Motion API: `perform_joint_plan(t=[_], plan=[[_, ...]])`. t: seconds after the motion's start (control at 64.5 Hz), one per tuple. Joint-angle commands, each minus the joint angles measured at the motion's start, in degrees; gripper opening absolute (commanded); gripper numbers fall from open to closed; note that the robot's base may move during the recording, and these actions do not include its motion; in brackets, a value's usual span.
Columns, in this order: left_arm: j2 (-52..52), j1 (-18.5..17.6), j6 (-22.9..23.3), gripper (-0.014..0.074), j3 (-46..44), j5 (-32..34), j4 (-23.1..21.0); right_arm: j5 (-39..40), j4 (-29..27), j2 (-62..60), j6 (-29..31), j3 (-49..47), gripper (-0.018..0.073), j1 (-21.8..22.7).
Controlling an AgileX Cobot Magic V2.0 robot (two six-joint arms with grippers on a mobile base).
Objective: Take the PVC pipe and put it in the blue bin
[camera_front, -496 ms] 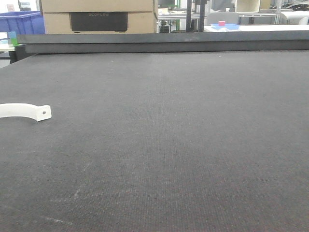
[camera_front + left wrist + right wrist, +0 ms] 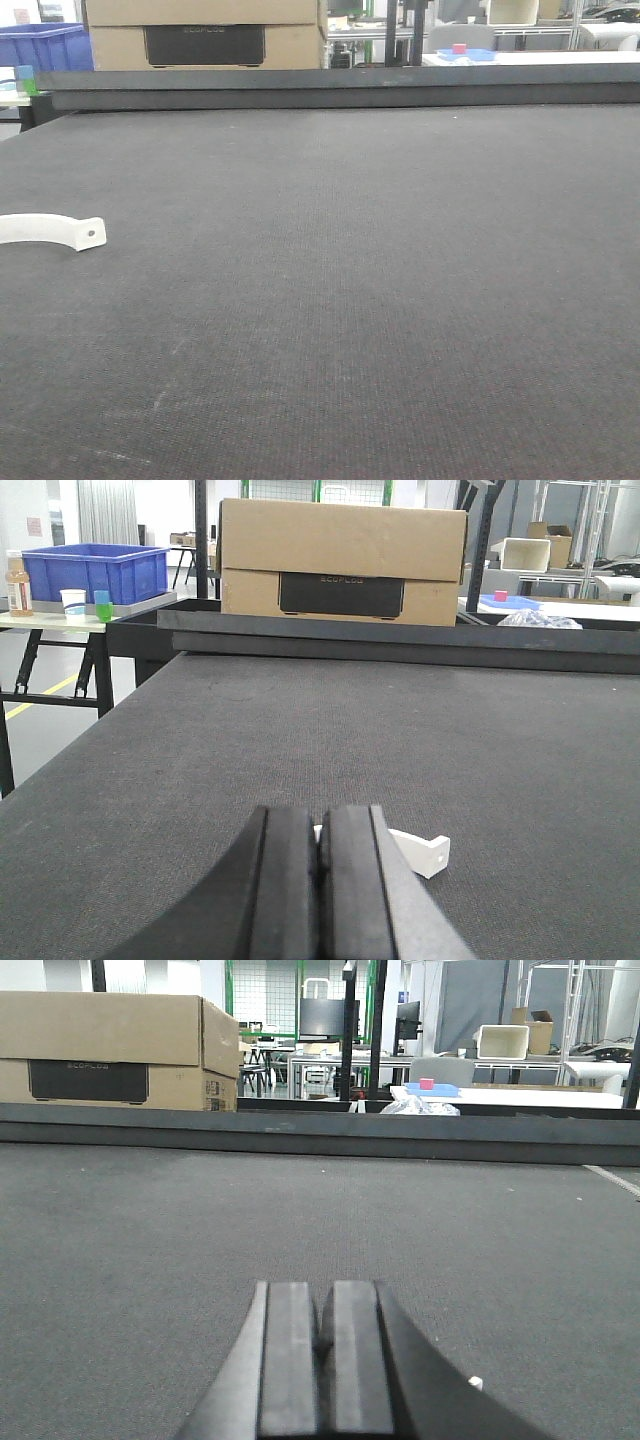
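The PVC pipe piece (image 2: 50,231) is a white curved strap with a holed tab, lying on the dark mat at the left edge of the front view. In the left wrist view the same white piece (image 2: 425,848) lies just beyond my left gripper (image 2: 318,825), to its right and partly hidden behind the fingers. That gripper is shut with nothing in it. My right gripper (image 2: 322,1305) is also shut and empty, low over the bare mat. The blue bin (image 2: 95,570) stands on a side table beyond the table's far left corner. Neither gripper shows in the front view.
A raised black rail (image 2: 340,88) runs along the table's far edge, with a cardboard box (image 2: 205,35) behind it. The side table (image 2: 50,620) also carries cups and a bottle. A small blue tray (image 2: 465,53) with a red cube sits far right. A tiny white bit (image 2: 474,1382) lies by my right fingers.
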State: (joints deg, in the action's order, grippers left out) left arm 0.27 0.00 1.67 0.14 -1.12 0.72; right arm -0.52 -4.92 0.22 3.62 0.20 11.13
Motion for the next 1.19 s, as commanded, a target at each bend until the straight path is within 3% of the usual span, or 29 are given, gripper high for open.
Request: perform_joint_plan(t=[0.0,0.217,0.279,0.341,0.434,0.573,0.713,0.837,1.007,1.178], plan=[[-0.3,0.1,0.3,-0.0111,-0.1,1.1,0.0,1.4,0.3,-0.2,0.3,-0.2,-0.0167,0.2],[-0.3,0.1,0.3,-0.0111,-0.1,3.4,0.0,1.4,0.3,-0.2,0.3,-0.2,-0.0167,0.2],[-0.3,0.0,0.4,-0.0111,-0.1,6.4,-3.5,1.5,0.3,-0.2,0.3,-0.2,-0.0167,0.3],[-0.3,0.0,0.4,-0.0111,-0.1,9.2,-6.9,3.3,2.9,-0.2,4.1,-0.2,-0.0167,0.4],[-0.3,0.0,0.4,-0.0111,-0.1,9.0,-9.4,4.4,3.2,-0.2,5.1,-0.2,-0.0167,0.4],[-0.3,0.0,-0.1,-0.0111,-5.4,8.1,-9.4,1.0,2.6,-0.2,4.9,-6.3,-0.0167,0.4],[3.0,0.0,-5.9,-0.0111,-13.1,1.6,-9.2,-1.6,2.6,0.6,4.9,-13.8,-0.0167,0.4],[10.9,0.0,-6.2,-0.0111,-20.0,-2.4,-9.0,-2.7,2.6,6.1,4.9,-19.0,-0.0167,0.4],[24.7,0.0,-6.2,-0.0111,-34.2,-17.0,-9.0,-16.4,0.8,16.1,4.7,-27.8,-0.0167,0.4],[38.4,0.0,-6.2,-0.0111,-46.4,-30.6,-5.9,-30.1,0.8,29.3,4.2,-34.7,-0.0167,0.4]])
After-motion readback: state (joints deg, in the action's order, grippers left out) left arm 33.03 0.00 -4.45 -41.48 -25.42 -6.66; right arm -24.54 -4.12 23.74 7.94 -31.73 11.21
